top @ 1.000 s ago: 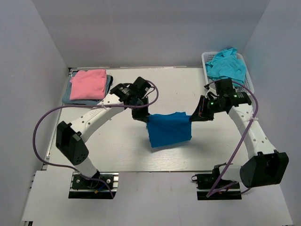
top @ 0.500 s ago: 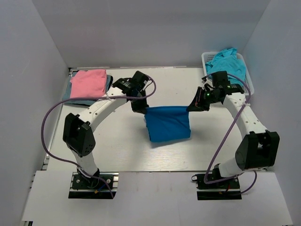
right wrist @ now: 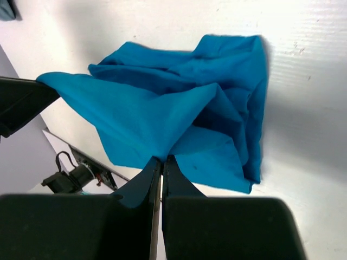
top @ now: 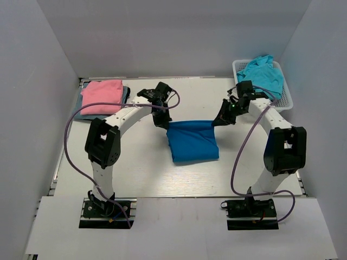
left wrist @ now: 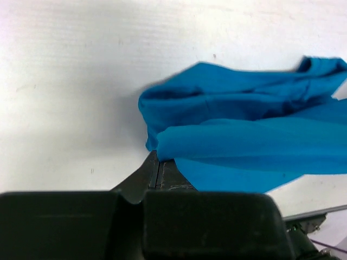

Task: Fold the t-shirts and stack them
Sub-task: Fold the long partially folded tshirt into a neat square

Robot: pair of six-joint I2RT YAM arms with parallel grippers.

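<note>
Far left, a pink shirt [top: 101, 96] lies folded on a grey-blue shirt [top: 80, 113], evidently the finished stack. At centre, the left gripper [top: 164, 123] pinches one far corner of the blue shirt [top: 192, 141] and the right gripper [top: 218, 120] pinches the other. The edge is stretched between them, being lowered towards the table. Far right, a turquoise shirt [top: 260, 75] waits in the basket [top: 287, 93]. The overhead view shows the grips. The wrist views show cloth nipped between closed jaws, with bunched layers on the table beneath.
</note>
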